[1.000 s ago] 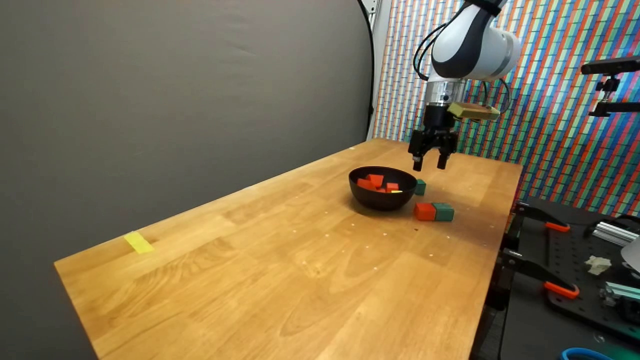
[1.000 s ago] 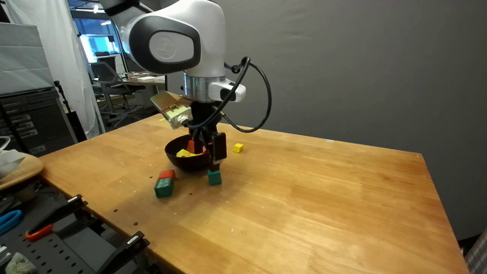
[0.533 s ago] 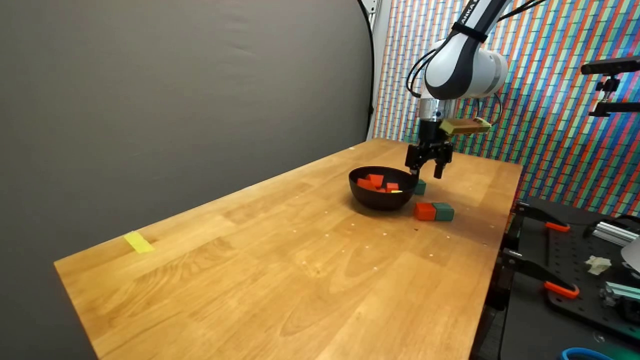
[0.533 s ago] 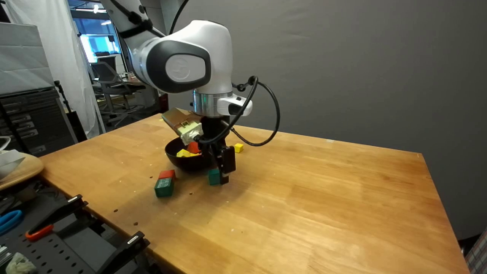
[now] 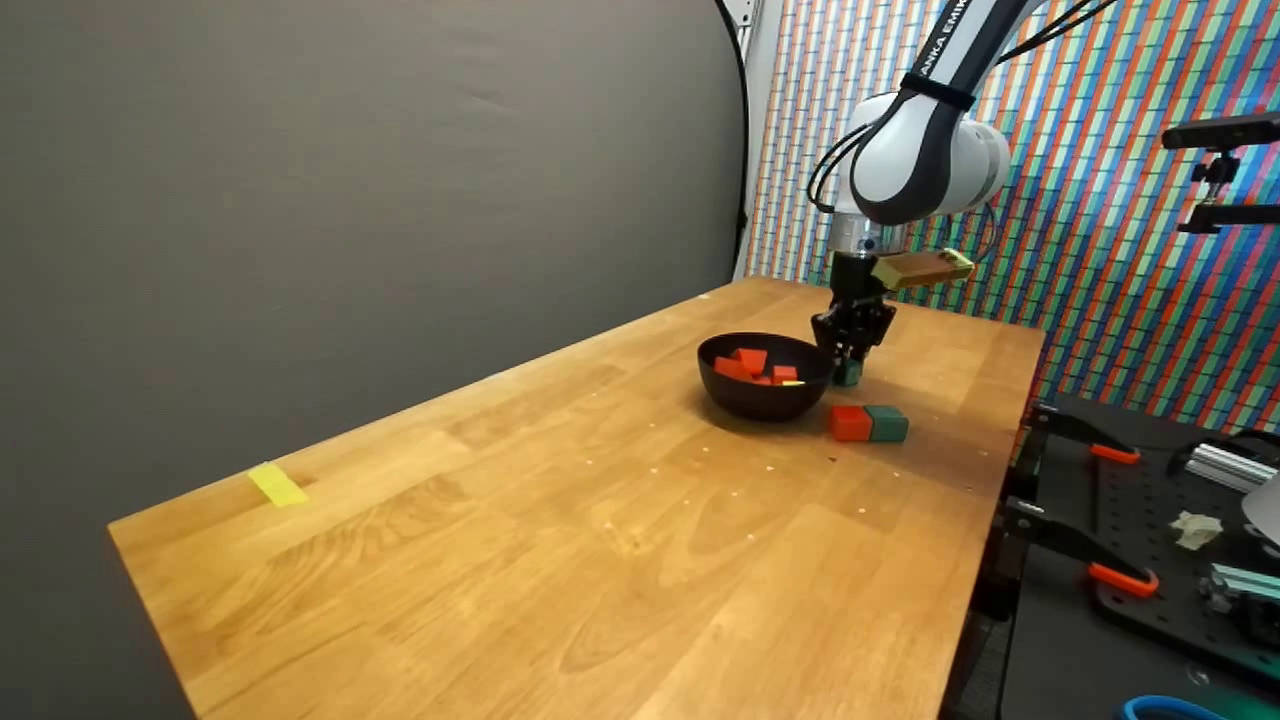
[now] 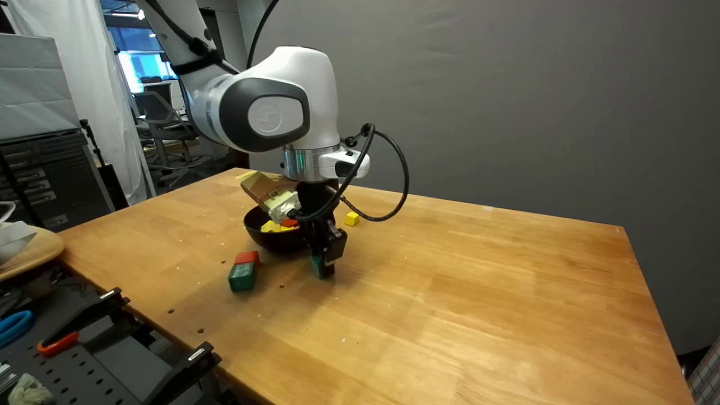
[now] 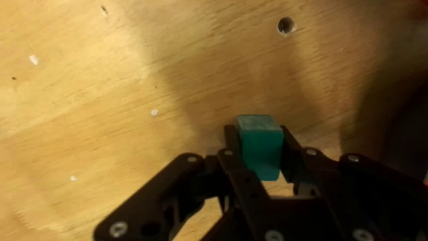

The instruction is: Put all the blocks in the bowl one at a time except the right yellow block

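Resting at left in an exterior view, the loose green block (image 6: 242,278) and red block (image 6: 246,257) touch; next stands the black bowl (image 6: 274,242). Just beside it, the gripper (image 7: 259,138) pinches the held green block (image 7: 260,152) between its fingers. Expect a light, rigid, possibly slick body; grip centrally on opposite sides. Farther right sits the yellow block (image 6: 351,220), presumably exempt.

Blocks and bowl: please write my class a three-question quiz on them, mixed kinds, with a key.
1. Multiple choice: what colour is the block in the gripper? a) red b) green c) yellow
2. True or false: the bowl holds both red blocks and yellow blocks.
3. Short answer: which two blocks sit side by side outside the bowl?
Key: 1 b; 2 true; 3 a red block and a green block.
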